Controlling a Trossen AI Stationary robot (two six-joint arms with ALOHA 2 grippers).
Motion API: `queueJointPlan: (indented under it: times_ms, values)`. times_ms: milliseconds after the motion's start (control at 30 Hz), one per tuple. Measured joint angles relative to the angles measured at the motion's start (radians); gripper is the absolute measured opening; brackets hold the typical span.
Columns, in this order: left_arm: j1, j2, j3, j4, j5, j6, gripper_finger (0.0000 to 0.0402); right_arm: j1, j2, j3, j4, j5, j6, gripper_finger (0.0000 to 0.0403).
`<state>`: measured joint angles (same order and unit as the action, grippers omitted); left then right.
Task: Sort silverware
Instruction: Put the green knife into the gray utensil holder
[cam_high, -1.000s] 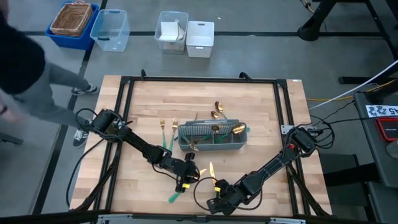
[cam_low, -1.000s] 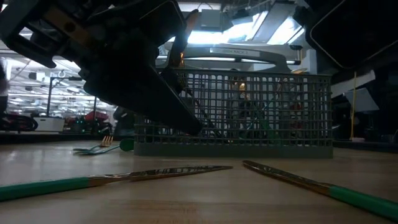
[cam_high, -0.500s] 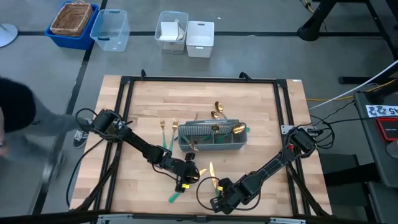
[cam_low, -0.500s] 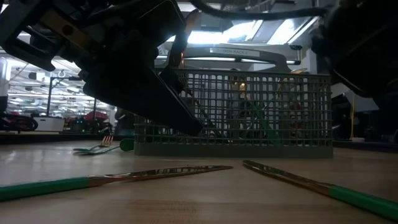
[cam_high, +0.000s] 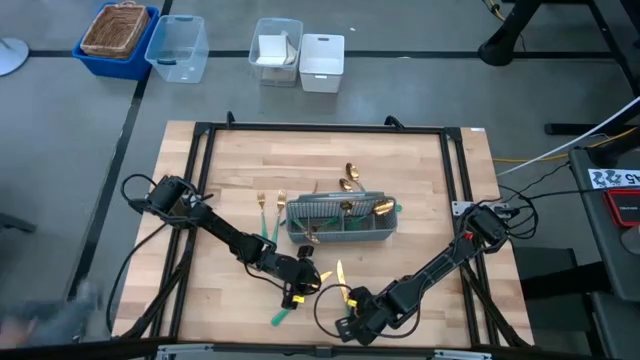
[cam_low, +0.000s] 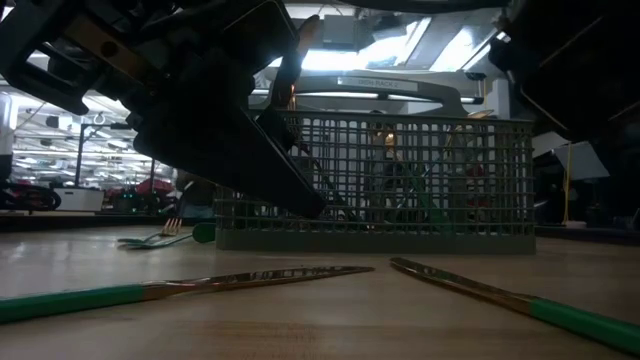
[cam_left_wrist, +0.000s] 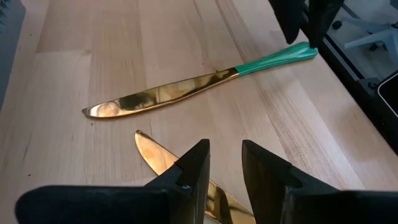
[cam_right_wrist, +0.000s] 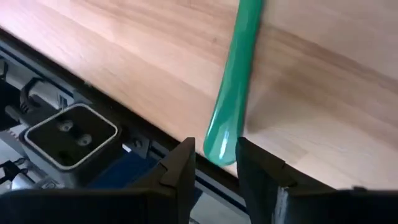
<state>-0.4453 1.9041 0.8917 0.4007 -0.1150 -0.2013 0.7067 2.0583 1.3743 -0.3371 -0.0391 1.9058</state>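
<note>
Two gold knives with teal handles lie flat near the table's near edge. My left gripper (cam_high: 298, 285) (cam_left_wrist: 225, 155) hovers open above the blade (cam_left_wrist: 152, 146) of one knife (cam_high: 283, 315). My right gripper (cam_high: 355, 318) (cam_right_wrist: 216, 158) is open above the other knife (cam_left_wrist: 186, 93), with a finger on either side of its handle end (cam_right_wrist: 222, 140). The low view shows both knives (cam_low: 250, 280) (cam_low: 500, 295) on the wood and both arms above them. The grey mesh caddy (cam_high: 343, 222) (cam_low: 375, 180) holds some gold pieces (cam_high: 383, 208). Two forks (cam_high: 272, 205) and spoons (cam_high: 350, 178) lie beside it.
The black frame rail (cam_right_wrist: 93, 93) runs just past the knife handle at the table's near edge. Bins and a basket (cam_high: 115, 35) stand on the floor beyond the far edge. Bare wood lies to the right of the caddy (cam_high: 440, 190).
My right gripper has shifted slightly toward the table's right, above the knife handle. A person standing by the table's left side has moved toward the picture's near left corner. The knives and my left arm have kept still.
</note>
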Motion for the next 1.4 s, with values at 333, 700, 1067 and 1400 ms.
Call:
queueJointPlan:
  times_ms: [333,700,1067,1400]
  values:
    - [0.000,0.000,0.000,0.000,0.000,0.000,0.0085,0.000,0.001,0.000,-0.003,0.050,0.000,0.0117]
    - [0.000,0.000,0.000,0.000,0.000,0.000,0.0085,0.000,0.002,0.000,-0.004,0.054,-0.005,0.0117]
    - [0.000,0.000,0.000,0.000,0.000,-0.001,0.0085,-0.015,0.002,-0.001,-0.038,0.037,0.002,0.0117]
    - [0.001,0.000,0.000,0.000,0.000,-0.039,0.0085,-0.053,0.001,0.075,-0.095,0.010,-0.071,0.0117]
